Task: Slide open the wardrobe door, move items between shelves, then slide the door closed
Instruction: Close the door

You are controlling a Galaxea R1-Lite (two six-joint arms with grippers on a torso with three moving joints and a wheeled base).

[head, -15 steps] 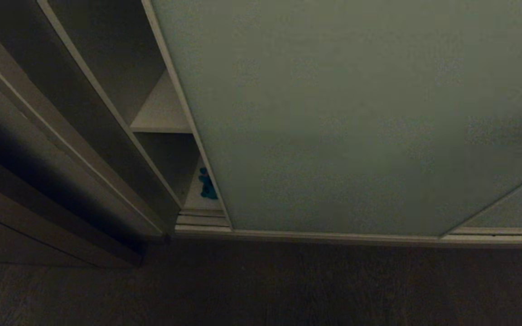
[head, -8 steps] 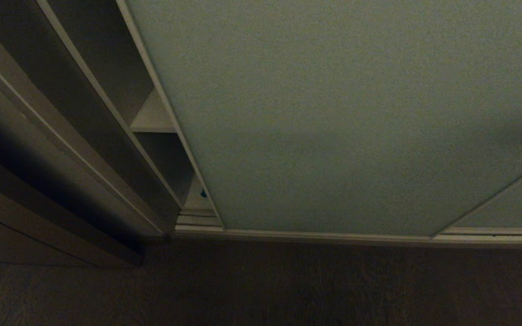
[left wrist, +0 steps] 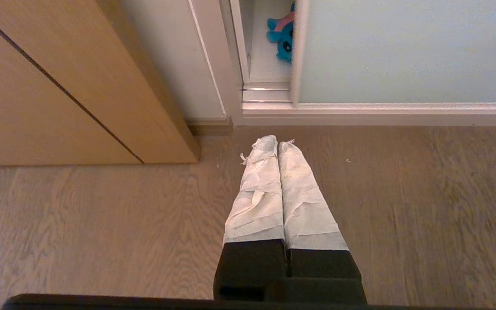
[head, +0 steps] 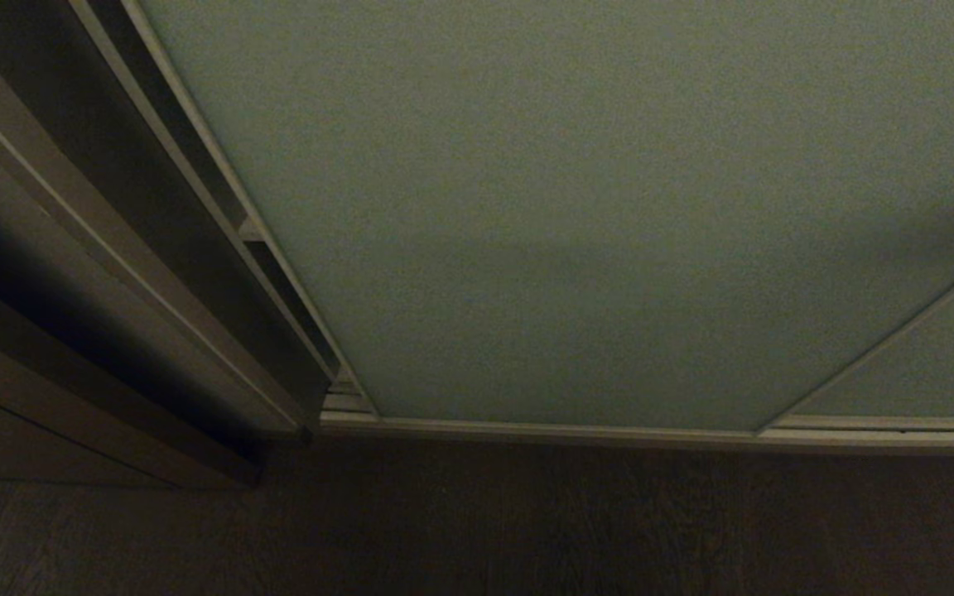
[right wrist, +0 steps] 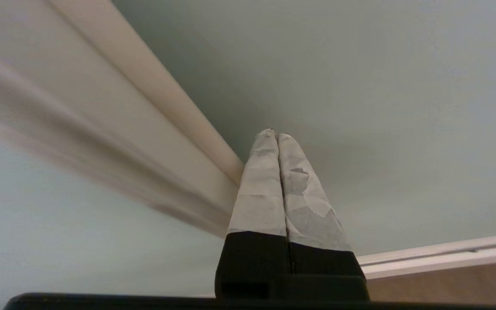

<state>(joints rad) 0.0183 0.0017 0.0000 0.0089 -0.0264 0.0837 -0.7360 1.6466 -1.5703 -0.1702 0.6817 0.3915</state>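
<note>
Two sets of fingers, both pressed flat together with nothing in them: our right gripper (right wrist: 277, 134) sits tip-first against the sliding wardrobe door (head: 593, 207) close to its cream frame, while our left gripper (left wrist: 277, 142) hangs parked over the wood floor (left wrist: 403, 206). The door is nearly across, leaving just a thin slit at the left edge. Through that slit we can spot the teal-blue plush (left wrist: 283, 36) on the bottom shelf (left wrist: 265, 64), half hidden behind the door's edge.
</note>
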